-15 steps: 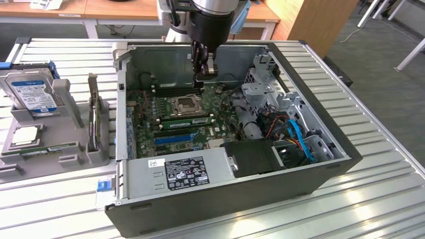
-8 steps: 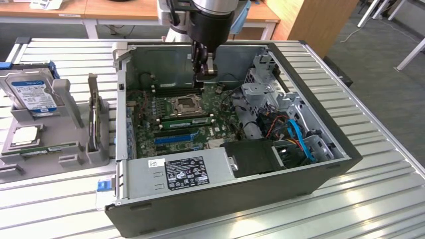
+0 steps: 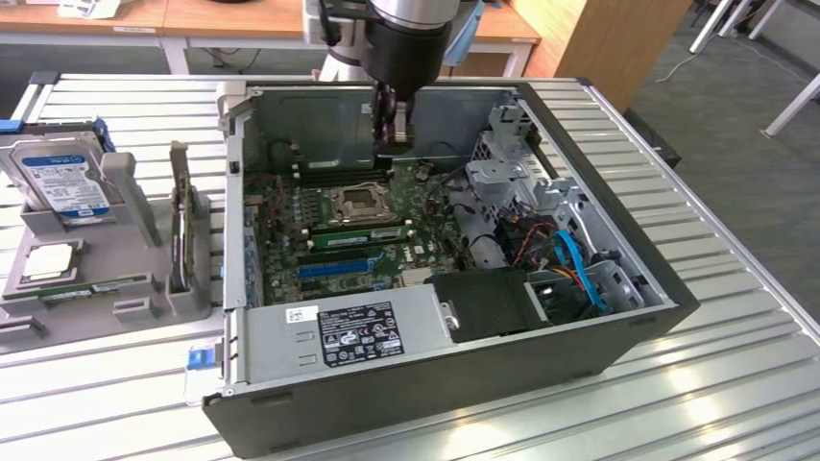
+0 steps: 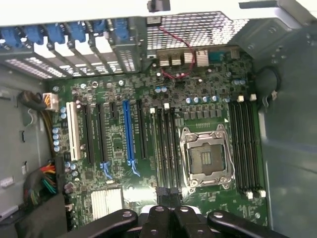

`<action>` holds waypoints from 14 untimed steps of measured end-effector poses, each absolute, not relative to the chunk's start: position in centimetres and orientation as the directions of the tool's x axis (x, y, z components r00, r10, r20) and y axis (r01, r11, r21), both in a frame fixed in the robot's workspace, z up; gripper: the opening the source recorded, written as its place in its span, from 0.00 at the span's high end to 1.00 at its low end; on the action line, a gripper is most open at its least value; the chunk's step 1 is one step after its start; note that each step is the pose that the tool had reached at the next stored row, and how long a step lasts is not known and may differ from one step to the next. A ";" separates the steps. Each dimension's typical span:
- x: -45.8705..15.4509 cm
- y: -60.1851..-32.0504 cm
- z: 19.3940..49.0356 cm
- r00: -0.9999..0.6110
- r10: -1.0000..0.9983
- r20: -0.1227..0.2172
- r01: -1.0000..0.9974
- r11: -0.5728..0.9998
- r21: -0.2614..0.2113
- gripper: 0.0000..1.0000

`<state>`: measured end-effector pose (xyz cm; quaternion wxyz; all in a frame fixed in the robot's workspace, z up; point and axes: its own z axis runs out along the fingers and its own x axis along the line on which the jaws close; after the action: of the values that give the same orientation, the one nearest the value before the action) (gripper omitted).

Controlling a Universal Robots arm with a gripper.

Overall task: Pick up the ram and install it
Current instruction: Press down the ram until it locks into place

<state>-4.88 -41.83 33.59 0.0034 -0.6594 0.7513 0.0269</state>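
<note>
My gripper (image 3: 391, 134) hangs inside the open computer case (image 3: 602, 317), fingers pointing down and shut with nothing visible between them. It is above the motherboard (image 3: 384, 259), just behind the empty CPU socket (image 3: 359, 202). A green ram stick (image 3: 364, 231) lies in a slot beside that socket, apart from the gripper. In the wrist view my shut gripper (image 4: 171, 208) sits over one end of the memory slots (image 4: 166, 148) next to the socket (image 4: 207, 159). Whether a stick is seated there I cannot tell from that view.
At the exterior view's left a grey holder tray (image 3: 129, 312) carries a blue-labelled hard drive (image 3: 61, 182), a silver processor (image 3: 49, 261) and another green stick (image 3: 84, 291). The power supply (image 3: 346, 336), blue cables (image 3: 583, 274) and the drive cage (image 3: 513, 178) crowd the case.
</note>
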 end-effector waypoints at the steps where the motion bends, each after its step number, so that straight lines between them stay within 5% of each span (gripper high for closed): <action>1: -4.9 -41.8 33.6 -0.144 -0.989 -0.041 -0.989 0.143 0.036 0.90; 14: -4.9 -41.8 33.5 -0.338 -0.940 -0.041 -0.941 0.337 0.036 0.90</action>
<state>-4.93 -41.83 33.52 0.0063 -0.5752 0.8176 0.0264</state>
